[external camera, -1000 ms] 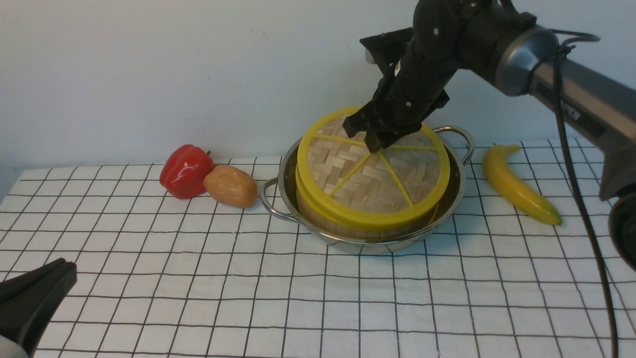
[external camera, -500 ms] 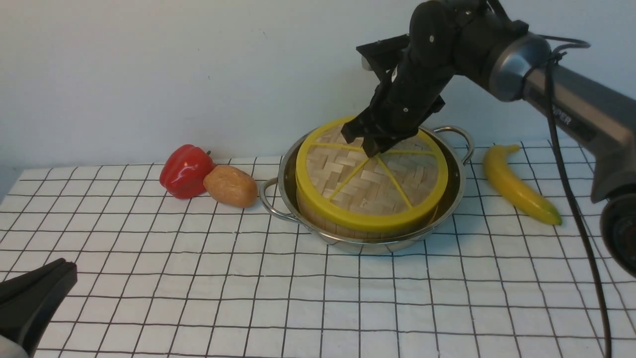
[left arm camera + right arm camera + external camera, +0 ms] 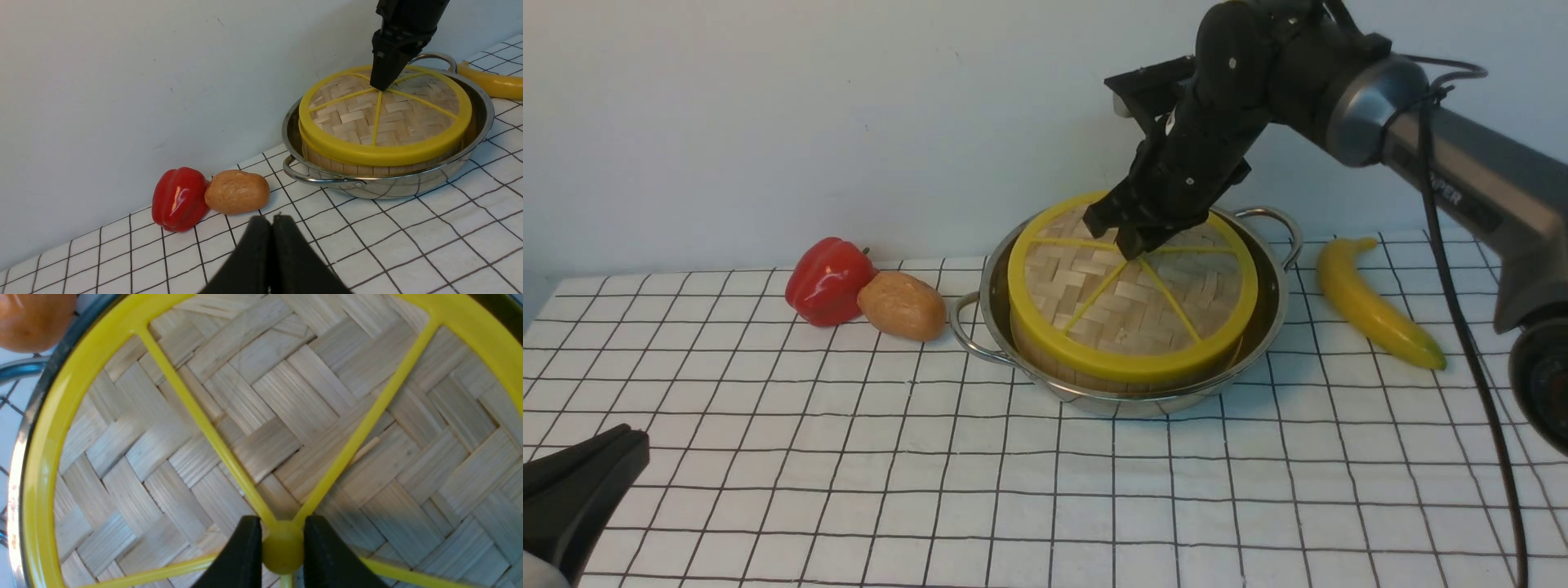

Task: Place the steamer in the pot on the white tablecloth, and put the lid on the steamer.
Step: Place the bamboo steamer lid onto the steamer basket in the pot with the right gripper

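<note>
- Front view: the pot point(image 3: 1143, 404) stands on the white tablecloth point(image 3: 849, 457), toward its far side. The steamer point(image 3: 1094, 377) sits inside the pot, and the lid point(image 3: 1127, 302) lies flat on top of it, yellow rim over yellow rim. The right end effector point(image 3: 1131, 243) reaches down from the upper right onto the lid's centre, where the yellow spokes meet. A red pepper point(image 3: 827, 280) and a potato point(image 3: 902, 305) touch each other just left of the pot. A banana point(image 3: 1372, 304) lies to the pot's right, apart from it. The left end effector point(image 3: 629, 449) shows at the near left corner, over the cloth and well apart from the pot.
- Left wrist view: the left end effector's 2 fingers point(image 3: 253, 261) are pressed together with nothing between them, pointing toward the potato and pepper. Beyond them the lid covers the steamer in the pot.
- Right wrist view: the right end effector's 2 black fingers clamp the lid's small yellow knob point(image 3: 282, 549) from both sides, parted only by the knob. Woven bamboo and spokes fill the picture, with the pot's steel rim and a bit of potato at one edge.
</note>
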